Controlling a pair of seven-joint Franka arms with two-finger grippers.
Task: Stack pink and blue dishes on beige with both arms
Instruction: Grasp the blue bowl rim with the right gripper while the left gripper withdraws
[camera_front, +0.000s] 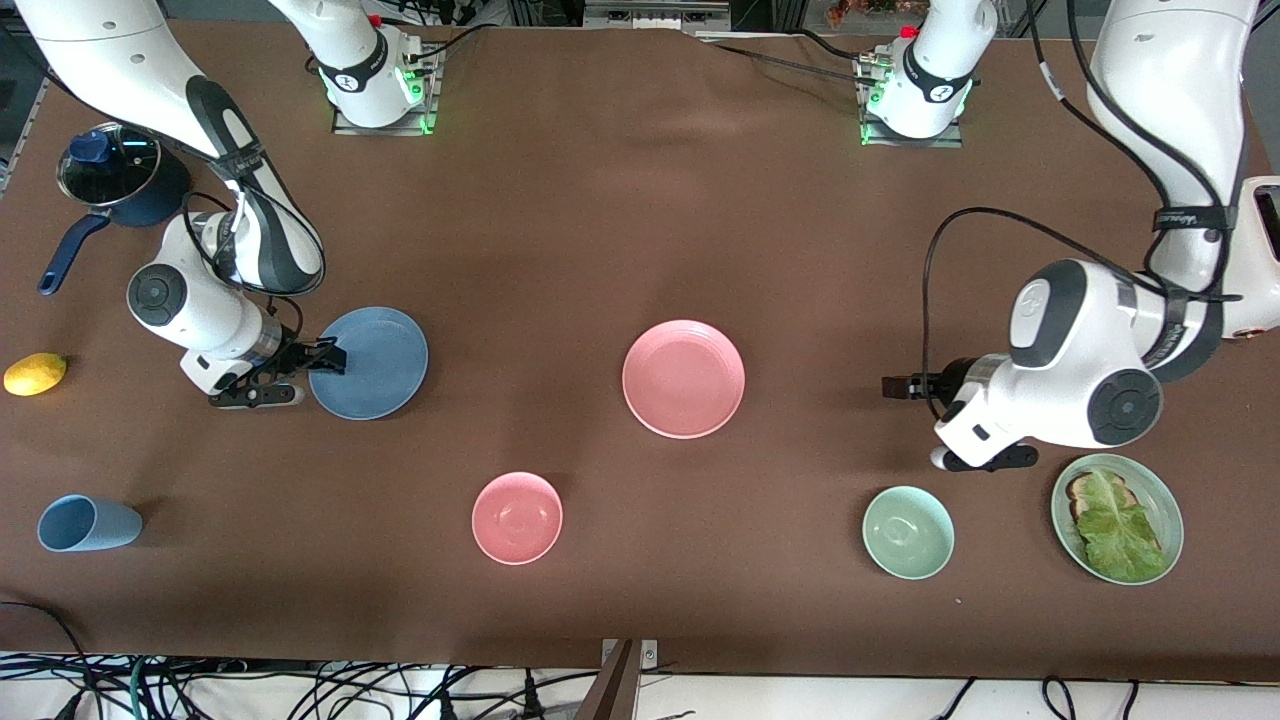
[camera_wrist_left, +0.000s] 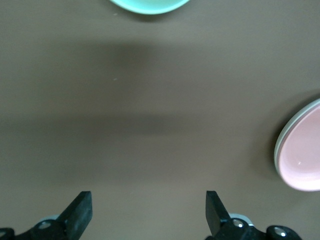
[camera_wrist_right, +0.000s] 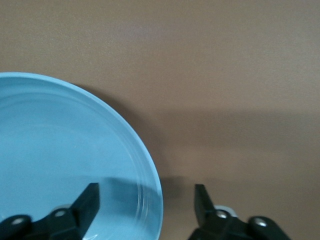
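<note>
The blue plate (camera_front: 368, 362) lies toward the right arm's end of the table. My right gripper (camera_front: 326, 355) is open at the plate's edge. In the right wrist view one finger is over the blue plate (camera_wrist_right: 65, 160) and the other is off its rim, with my right gripper (camera_wrist_right: 147, 202) astride the rim. The pink plate (camera_front: 683, 378) lies flat mid-table. My left gripper (camera_front: 897, 386) is open and holds nothing, over bare table beside the pink plate (camera_wrist_left: 302, 152). In its own view my left gripper (camera_wrist_left: 148, 210) shows only table between its fingers. No beige plate is in view.
A pink bowl (camera_front: 517, 517), a green bowl (camera_front: 908, 532) and a green plate with lettuce (camera_front: 1160, 500) lie near the front edge. A light blue cup (camera_front: 88, 523), a lemon (camera_front: 35, 374) and a lidded pot (camera_front: 110, 175) are at the right arm's end.
</note>
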